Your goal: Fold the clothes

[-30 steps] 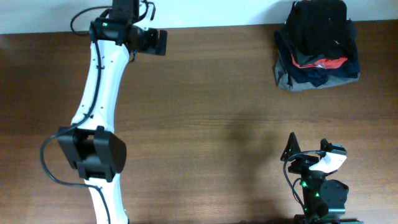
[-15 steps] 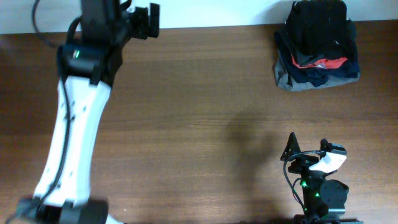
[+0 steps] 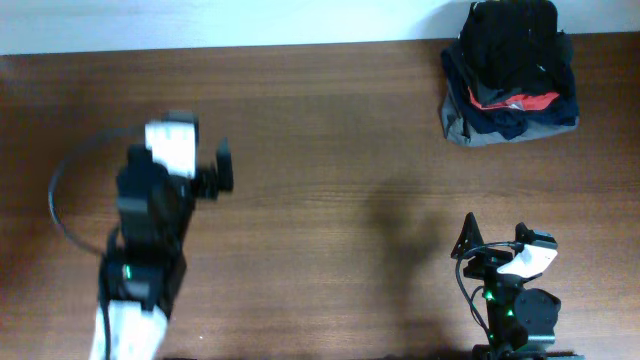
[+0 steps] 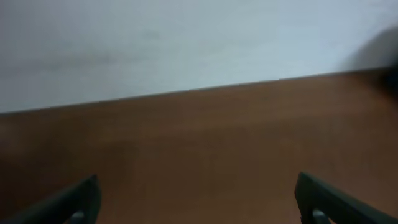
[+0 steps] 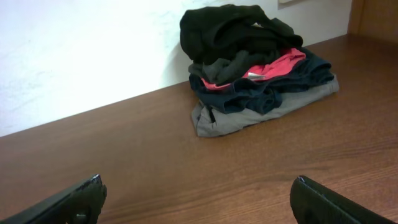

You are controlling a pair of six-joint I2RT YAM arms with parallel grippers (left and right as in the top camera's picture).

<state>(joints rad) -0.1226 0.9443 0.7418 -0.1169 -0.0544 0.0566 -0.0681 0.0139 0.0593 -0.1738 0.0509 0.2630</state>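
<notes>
1. The clothes pile (image 3: 510,75) lies at the table's (image 3: 320,150) far right corner, ahead of the right gripper (image 5: 198,186) and well apart from the left gripper (image 4: 198,186).
2. Both grippers are spread wide and empty.
3. The left gripper has drawn back from the far edge; the pile is unmoved.

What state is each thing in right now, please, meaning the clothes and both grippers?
pile of clothes: loosely folded, stacked in layers on the table, black garment on top, no gripper touching it.
left gripper: open, holding nothing, over bare wood.
right gripper: open, holding nothing, facing the pile from a distance.
</notes>
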